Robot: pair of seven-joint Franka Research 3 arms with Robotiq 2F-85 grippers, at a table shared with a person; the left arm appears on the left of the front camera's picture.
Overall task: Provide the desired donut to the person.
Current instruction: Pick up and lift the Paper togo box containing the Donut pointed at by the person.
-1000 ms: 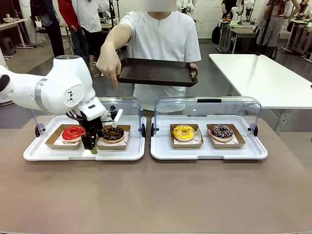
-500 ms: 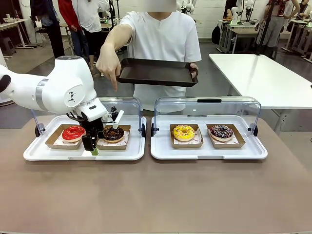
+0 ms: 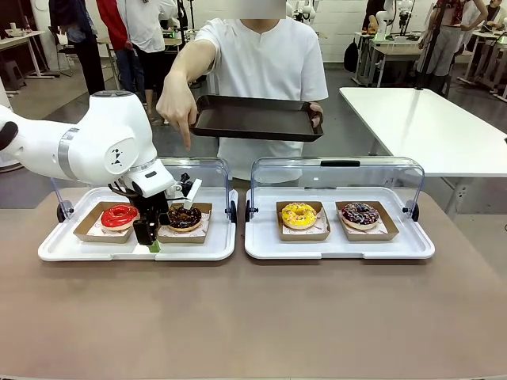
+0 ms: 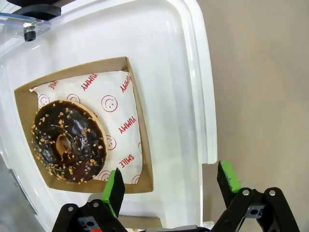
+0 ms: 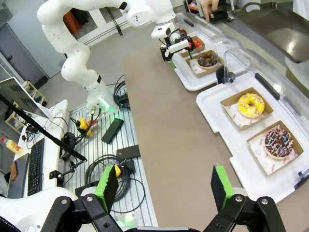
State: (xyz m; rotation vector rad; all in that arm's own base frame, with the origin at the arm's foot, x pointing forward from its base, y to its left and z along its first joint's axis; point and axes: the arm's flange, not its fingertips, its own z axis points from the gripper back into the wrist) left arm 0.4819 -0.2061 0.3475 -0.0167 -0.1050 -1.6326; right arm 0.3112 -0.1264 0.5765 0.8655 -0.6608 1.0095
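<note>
Status: early stage, with selection made and pickup not yet begun.

1. Request. The person (image 3: pixel 269 71) stands at the far side of the surface (image 3: pixel 253 317), holds a dark serving tray (image 3: pixel 255 117) level in one hand and points down with the other hand (image 3: pixel 177 101). I judge that the finger aims at the chocolate donut with nut bits (image 3: pixel 184 215).

2. Location of the item. That donut sits in its cardboard box (image 4: pixel 140 140), in the right slot of the left white tray (image 3: pixel 79 252), beside the red donut (image 3: pixel 119 215). The clear lid (image 3: pixel 210 170) of this tray is raised. The right white tray (image 3: pixel 341 252), well apart from the left arm, carries a yellow donut (image 3: pixel 299 214) and a sprinkled donut (image 3: pixel 360 213). I treat these as not requested.

3. Left arm (image 3: pixel 95 146). The left jaws hang low over the near edge of the left tray, between the two boxes. In the wrist view they are released and grasp nothing. One green pad (image 4: pixel 115 191) stands over the near corner of the box. The other is out past the tray rim.

4. Right arm. The right jaws are released and empty, high above the near side of the surface.

5. Done: the lids are up, the choice is indicated, and the left arm is at the correct tray.

6. Left to do: clench on the box wall, lift it clear, carry it across to the dark tray and release. Nothing rests on that tray yet.
</note>
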